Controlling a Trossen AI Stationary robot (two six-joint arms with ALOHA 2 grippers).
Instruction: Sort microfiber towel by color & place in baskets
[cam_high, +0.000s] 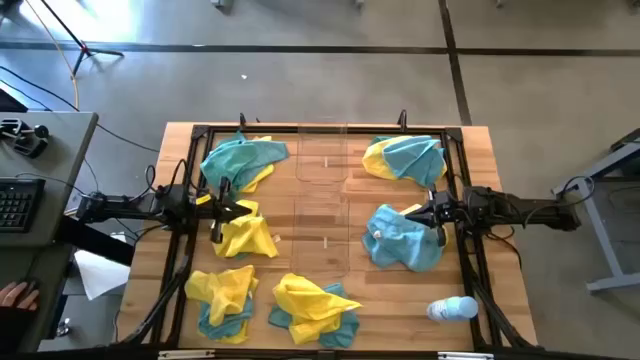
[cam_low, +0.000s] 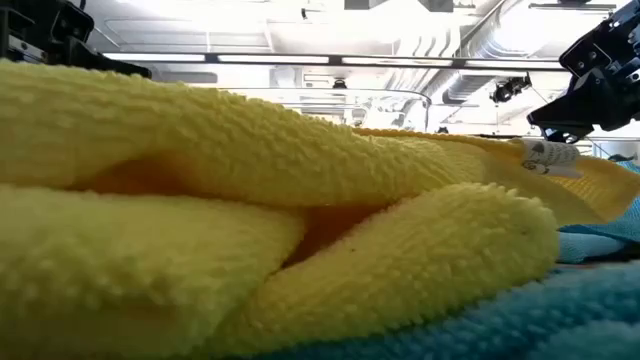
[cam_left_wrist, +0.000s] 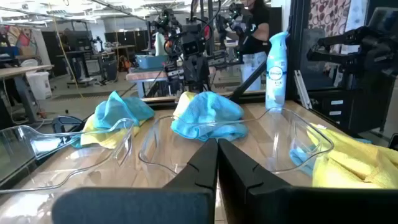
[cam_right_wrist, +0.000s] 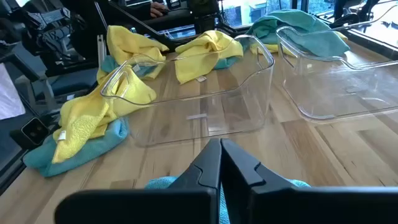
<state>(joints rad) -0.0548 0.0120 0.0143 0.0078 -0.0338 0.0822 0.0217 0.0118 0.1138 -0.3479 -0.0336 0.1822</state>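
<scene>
Two clear baskets stand end to end at the table's middle, the far one and the near one. Rumpled yellow and teal microfiber towels lie in heaps around them: far left, left, near left, near middle, far right, right. My left gripper is shut, above the far edge of the left yellow towel, and points toward the baskets. My right gripper is shut over the right teal towel, facing the baskets.
A light blue and white spray bottle lies at the near right of the table. Black frame rails run around the table top. In the low view a yellow towel lying on a teal one fills most of the picture. A desk with a keyboard stands left.
</scene>
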